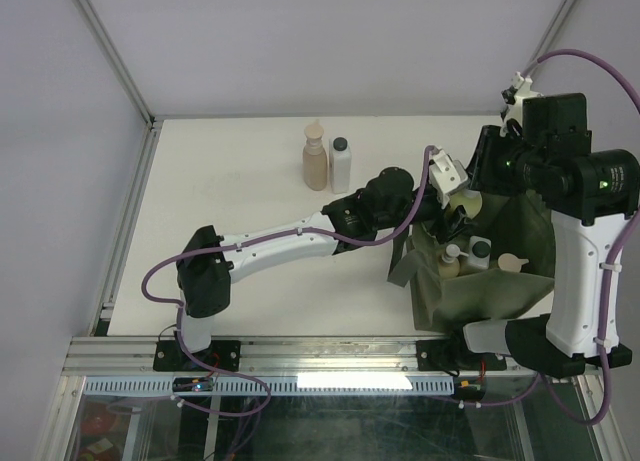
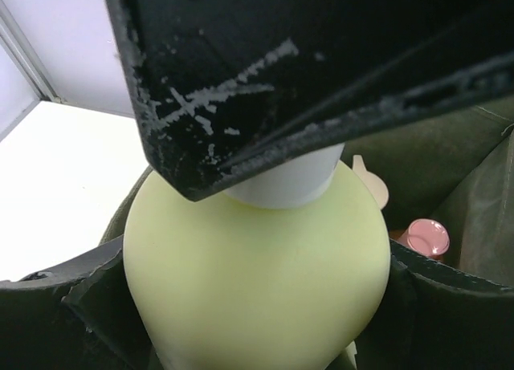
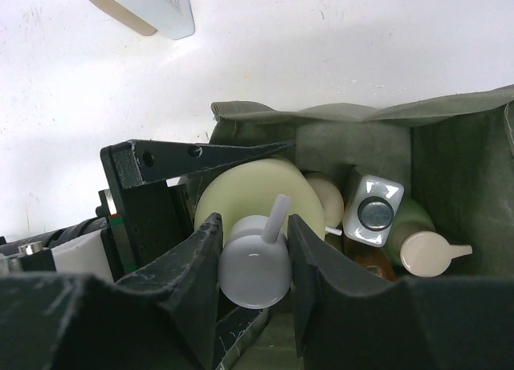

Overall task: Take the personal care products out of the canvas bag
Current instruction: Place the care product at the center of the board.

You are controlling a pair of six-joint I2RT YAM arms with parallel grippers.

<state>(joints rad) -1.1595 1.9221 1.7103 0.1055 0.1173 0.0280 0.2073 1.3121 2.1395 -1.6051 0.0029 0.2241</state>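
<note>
Above the bag point(image 3: 458, 145), right fingers point(image 3: 317, 282) clamp the pump point(image 3: 255, 274) of the green bottle point(image 3: 241, 189); left fingers point(image 2: 450, 306) flank its body (grip: cannot tell).

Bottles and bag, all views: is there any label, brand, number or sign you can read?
No text is readable in any view.
yellow-green bottle: plain, no print showing.
tan bottle: too small to tell.
white bottle: faint grey marks in the right wrist view, too blurred to read.
canvas bag: no print showing.
</note>
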